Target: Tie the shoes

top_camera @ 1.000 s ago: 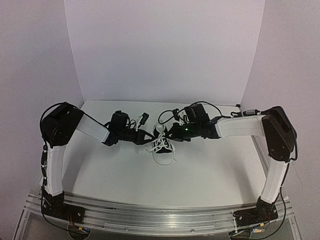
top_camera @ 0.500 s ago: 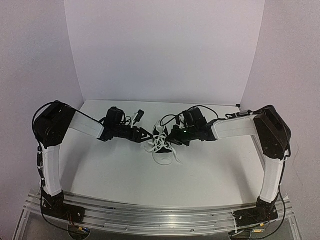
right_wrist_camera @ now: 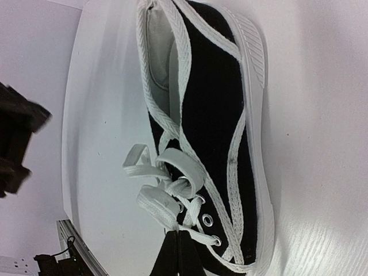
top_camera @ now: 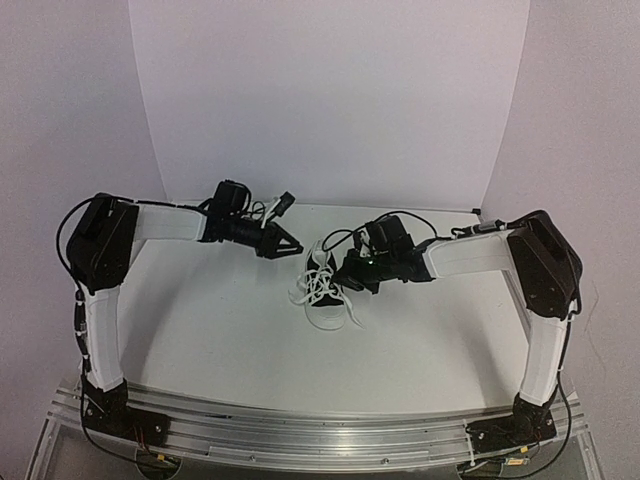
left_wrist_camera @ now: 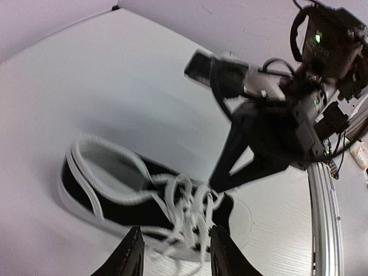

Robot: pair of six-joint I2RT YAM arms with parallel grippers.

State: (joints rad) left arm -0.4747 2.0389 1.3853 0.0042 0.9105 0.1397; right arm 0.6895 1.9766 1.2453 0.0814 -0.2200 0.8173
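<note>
Where the top external view looks down on the counter [top_camera: 200,330], the sneaker [top_camera: 326,300] sits near its centre, white toe cap toward the arm bases. White laces [top_camera: 308,290] spill loose over its sides. The left claw [top_camera: 288,244] hangs above the counter, behind and left of the sneaker, apart from it. The right claw [top_camera: 347,274] sits at the sneaker's right side.

Left wrist view: the left claw [left_wrist_camera: 175,241] has its fingers [left_wrist_camera: 131,256] moderately apart with nothing between them. Below lies the sneaker [left_wrist_camera: 109,198]: black canvas, white sole, white lining, laces [left_wrist_camera: 184,210] tangled and untied. The right claw [left_wrist_camera: 230,167] points down at the laced area.

Right wrist view: the right claw [right_wrist_camera: 178,250] is fully closed, tips against a lace strand by the eyelets. Whether it pinches the strand cannot be told. The sneaker [right_wrist_camera: 215,115] shows a ribbed white rubber edge and metal eyelets.
</note>
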